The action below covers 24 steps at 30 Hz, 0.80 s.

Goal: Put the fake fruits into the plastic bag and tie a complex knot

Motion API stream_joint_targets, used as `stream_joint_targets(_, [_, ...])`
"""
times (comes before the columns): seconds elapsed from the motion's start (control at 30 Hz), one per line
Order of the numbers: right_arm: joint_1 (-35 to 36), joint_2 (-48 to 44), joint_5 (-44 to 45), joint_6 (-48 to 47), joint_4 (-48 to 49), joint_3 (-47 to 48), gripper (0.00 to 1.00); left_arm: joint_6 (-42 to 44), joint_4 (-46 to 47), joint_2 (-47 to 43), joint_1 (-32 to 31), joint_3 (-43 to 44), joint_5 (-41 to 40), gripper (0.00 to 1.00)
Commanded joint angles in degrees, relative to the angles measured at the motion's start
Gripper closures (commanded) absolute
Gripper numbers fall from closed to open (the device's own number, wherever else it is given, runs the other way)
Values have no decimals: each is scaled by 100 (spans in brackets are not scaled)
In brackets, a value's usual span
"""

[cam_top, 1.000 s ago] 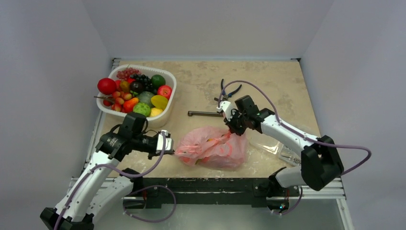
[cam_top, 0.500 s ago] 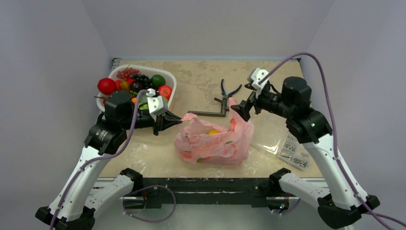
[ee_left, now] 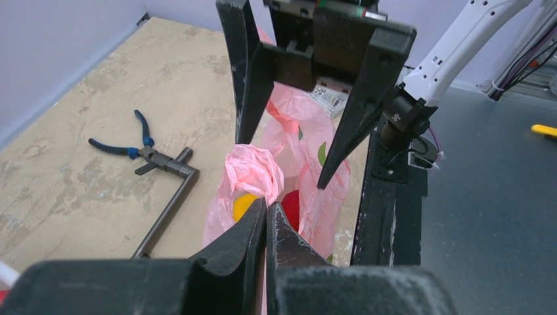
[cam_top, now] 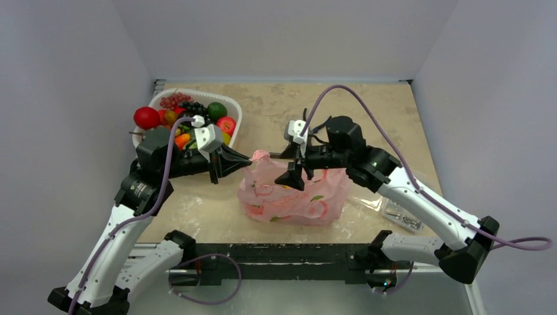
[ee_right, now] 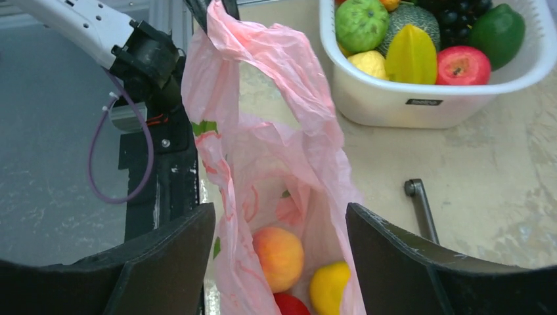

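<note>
The pink plastic bag (cam_top: 292, 197) stands on the table with its mouth open, and no knot is in view. Inside lie fake fruits: a peach one (ee_right: 279, 256), a yellow one (ee_right: 328, 285) and a red one (ee_right: 289, 305). More fake fruits (cam_top: 190, 121) fill the white basket (cam_top: 233, 111). My left gripper (cam_top: 246, 159) is shut on the bag's bunched left handle (ee_left: 253, 172) and holds it up. My right gripper (cam_top: 293, 177) hangs open above the bag, and its fingers (ee_right: 171, 262) stand either side of the film at the bag's mouth.
Blue-handled pliers (cam_top: 315, 125) and a dark L-shaped wrench (ee_left: 167, 203) lie behind the bag. A clear bag of metal hardware (cam_top: 401, 213) lies at the front right. The table's near edge and black frame (cam_top: 282, 252) run just below the pink bag.
My right arm has swung up and left from the bag's right side to the bag's mouth, with its jaws now apart. My left gripper raised the handle a second ago and still holds it up.
</note>
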Motion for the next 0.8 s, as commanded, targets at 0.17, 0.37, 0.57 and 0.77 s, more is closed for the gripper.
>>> stream_joint_targets(0.17, [377, 354, 510, 188, 1802, -242, 56, -192, 627, 97, -43, -139, 85, 100])
stream_joint_targets(0.37, [404, 493, 448, 304, 1990, -116, 99, 343, 565, 343, -387, -81, -392, 100])
stream_joint_targets(0.57, [418, 462, 372, 326, 1960, -105, 100, 729, 160, 686, -767, 234, -633, 78])
stream_joint_targets(0.77, [416, 301, 312, 184, 1824, -247, 100, 1394, -1019, 396, -711, 841, -850, 17])
